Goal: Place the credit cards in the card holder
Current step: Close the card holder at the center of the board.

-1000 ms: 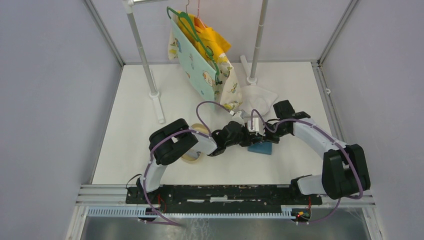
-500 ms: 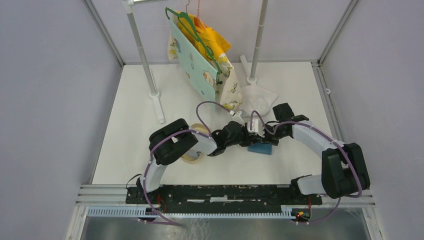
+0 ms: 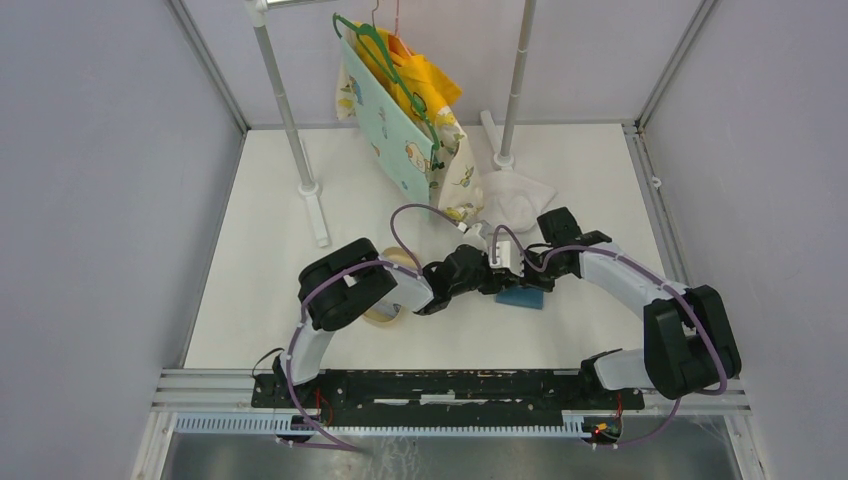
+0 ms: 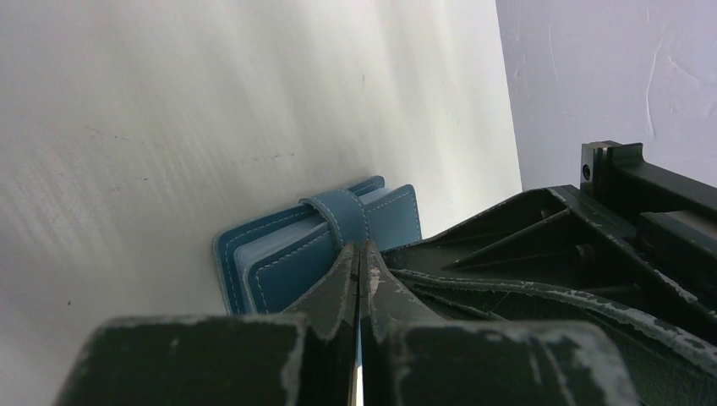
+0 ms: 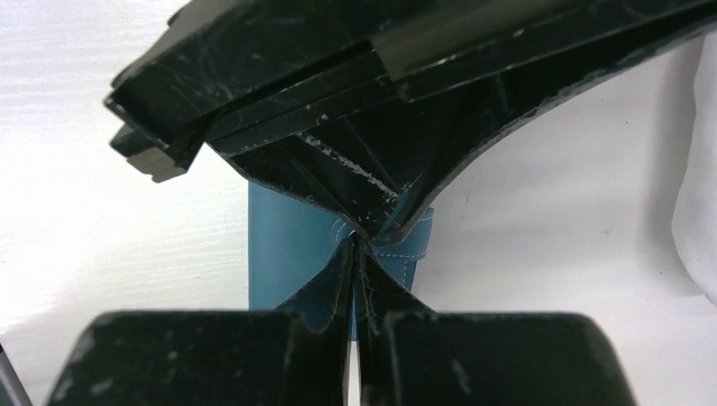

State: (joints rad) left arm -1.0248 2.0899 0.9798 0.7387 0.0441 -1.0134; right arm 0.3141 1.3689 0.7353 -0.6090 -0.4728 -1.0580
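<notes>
The blue card holder (image 3: 524, 298) lies flat on the white table, partly under both grippers. In the left wrist view the card holder (image 4: 279, 266) shows pale inner sleeves and a strap (image 4: 342, 211) over its edge. My left gripper (image 4: 358, 247) is shut, its tips touching that strap. My right gripper (image 5: 355, 244) is shut too, and its tips meet the left gripper's tips at the strap (image 5: 410, 241) over the card holder (image 5: 283, 245). I cannot tell whether either one pinches the strap. From above, the left gripper (image 3: 496, 278) and right gripper (image 3: 513, 279) stand tip to tip. The credit cards are out of view.
A tan bowl stands under the left arm. A clothes rack stands at the back with hanging garments (image 3: 400, 110) and a foot bar (image 3: 316, 215). A white cloth (image 3: 515, 195) lies just behind the right arm.
The right arm has moved down a little, and its jaws have closed a little more. The left arm and the card holder have stayed put.
</notes>
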